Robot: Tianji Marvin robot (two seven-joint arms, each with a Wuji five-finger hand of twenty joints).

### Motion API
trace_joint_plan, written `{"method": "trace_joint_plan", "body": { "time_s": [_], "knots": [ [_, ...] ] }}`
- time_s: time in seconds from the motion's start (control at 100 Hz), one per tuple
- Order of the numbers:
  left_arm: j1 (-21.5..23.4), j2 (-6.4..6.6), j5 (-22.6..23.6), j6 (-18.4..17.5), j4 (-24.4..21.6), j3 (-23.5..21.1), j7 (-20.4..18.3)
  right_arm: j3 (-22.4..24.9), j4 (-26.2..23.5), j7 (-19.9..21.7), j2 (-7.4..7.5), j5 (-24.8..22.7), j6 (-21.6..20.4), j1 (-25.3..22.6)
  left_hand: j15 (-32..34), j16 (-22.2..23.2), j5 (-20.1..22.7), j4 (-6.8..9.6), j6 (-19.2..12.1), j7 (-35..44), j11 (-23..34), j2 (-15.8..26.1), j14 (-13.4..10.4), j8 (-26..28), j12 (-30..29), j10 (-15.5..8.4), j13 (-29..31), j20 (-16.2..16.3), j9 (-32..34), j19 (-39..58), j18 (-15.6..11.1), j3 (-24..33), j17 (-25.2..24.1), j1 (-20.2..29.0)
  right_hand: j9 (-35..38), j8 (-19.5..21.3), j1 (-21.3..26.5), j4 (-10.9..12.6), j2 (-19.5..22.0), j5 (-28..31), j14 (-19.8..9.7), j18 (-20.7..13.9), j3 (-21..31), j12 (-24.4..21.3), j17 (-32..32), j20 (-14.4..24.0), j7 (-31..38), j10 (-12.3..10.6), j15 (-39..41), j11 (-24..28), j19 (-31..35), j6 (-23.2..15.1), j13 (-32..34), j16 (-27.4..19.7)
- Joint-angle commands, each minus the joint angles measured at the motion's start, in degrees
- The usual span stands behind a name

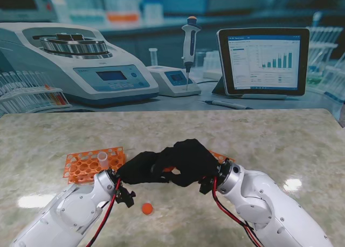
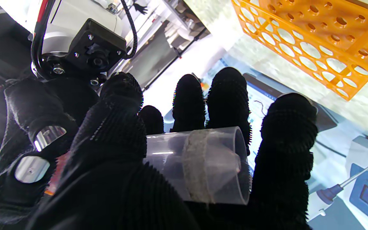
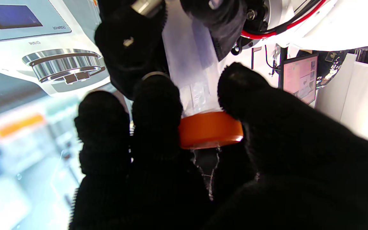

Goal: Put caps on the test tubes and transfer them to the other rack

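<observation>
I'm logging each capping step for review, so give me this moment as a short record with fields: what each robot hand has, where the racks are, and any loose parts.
left robot hand: shut on a clear test tube, hollow base showing
right robot hand: shut on an orange cap, held at the tube's mouth
orange rack: on my left, one uncapped tube standing in it
second rack: mostly hidden behind the hands
loose cap: on the table, nearer to me

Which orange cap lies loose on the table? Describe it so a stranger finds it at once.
Start at the marble table and find the robot's two black hands meeting over its middle. Nearer to me than the left hand, beside the left wrist, lies a small orange cap. It alone lies flat on bare table, apart from the orange rack.
</observation>
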Motion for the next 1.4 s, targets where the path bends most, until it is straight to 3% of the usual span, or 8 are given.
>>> {"method": "trace_joint_plan", "body": {
  "time_s": [0.0,0.8,1.39],
  "knots": [
    [-0.39,0.08,-0.24,0.57,-0.28,-0.21,-0.1,-0.08,-0.8,0.25,-0.05,-0.15,-0.55,-0.8,-1.03,-0.38,-2.05,-1.17,-3.08,-0.28,-0.99,1.45,-0.12,-0.53,-0.69,-1.24,-1.13,2.4,-1.28,-0.62,1.15,-0.29,-0.41,1.02,8.74,1.38,6.55,5.9,4.74,2.7,-1.0,-1.93,12.07,0.44,1.13,1.06,2.27,-14.84,1.71,9.0,1.79,-1.31,1.01,-0.63],
    [-2.88,-0.07,-1.74,2.74,2.29,1.05,-1.18,3.3,-4.35,-0.05,0.05,-1.16,-1.86,-4.12,-3.38,-1.06,-2.1,-1.28,-3.22,-0.6,-2.27,1.24,0.0,-1.16,-1.1,-1.23,-2.23,3.61,-2.22,-2.78,1.5,-0.63,-2.56,1.29,8.74,1.65,6.63,6.09,5.06,2.75,-0.86,-1.58,12.11,0.77,1.07,1.45,2.45,-14.77,2.05,9.23,1.74,-1.36,1.0,-0.45],
    [-4.03,0.04,-2.13,4.1,3.17,1.93,-2.28,5.32,-6.64,-0.63,-0.07,-1.55,-2.39,-5.6,-10.79,-3.98,-0.05,-1.48,-3.82,-8.99,-8.96,0.22,0.62,-12.0,-0.76,-0.56,-5.42,5.36,-4.43,-9.31,1.94,-1.5,-8.36,2.09,8.79,1.78,6.58,6.18,5.15,2.81,-0.84,-1.55,12.16,0.95,1.1,1.75,2.54,-14.77,2.22,9.34,1.75,-1.26,0.99,-0.3]
  ]
}}
